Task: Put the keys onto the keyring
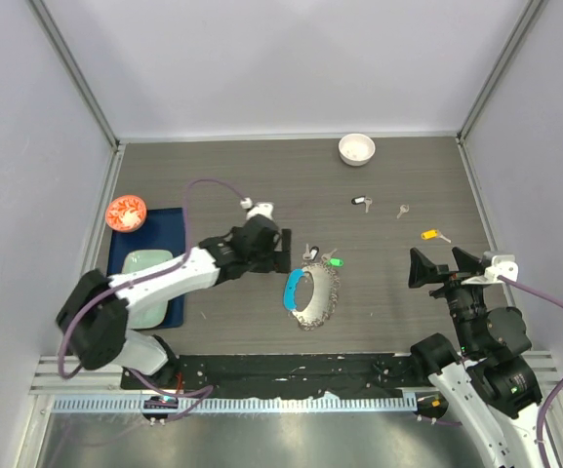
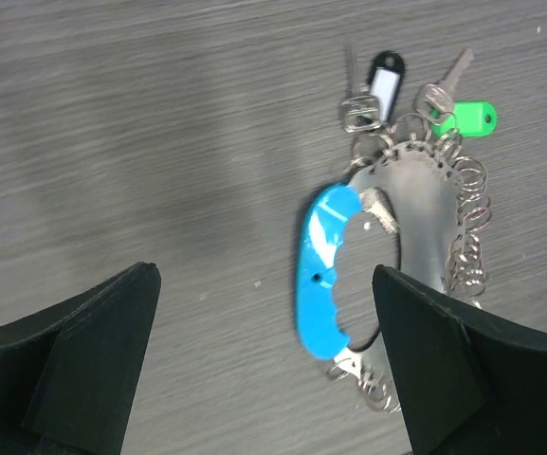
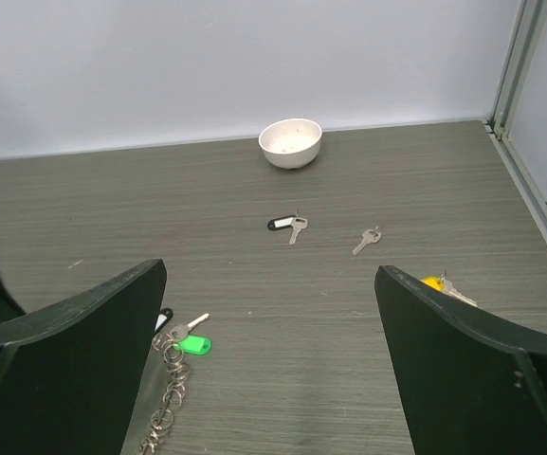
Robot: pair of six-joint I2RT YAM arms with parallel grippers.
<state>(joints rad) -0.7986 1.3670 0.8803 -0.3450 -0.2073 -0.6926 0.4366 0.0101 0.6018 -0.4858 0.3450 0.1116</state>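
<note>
The keyring (image 1: 312,293) lies flat mid-table, a silver metal plate with a blue handle and small rings along its edge. A green-tagged key (image 2: 464,118) and a black-tagged key (image 2: 383,83) sit at its top end. Loose on the table lie a black-tagged key (image 1: 361,202), a plain key (image 1: 401,210) and a yellow-tagged key (image 1: 431,235). My left gripper (image 1: 279,250) is open and empty, just left of the ring. My right gripper (image 1: 444,267) is open and empty at the right, apart from all keys.
A white bowl (image 1: 356,148) stands at the back. At the left lie a blue mat (image 1: 169,229) with a pale green tray (image 1: 149,283), and an orange dish (image 1: 126,212). Grey walls enclose the table on three sides.
</note>
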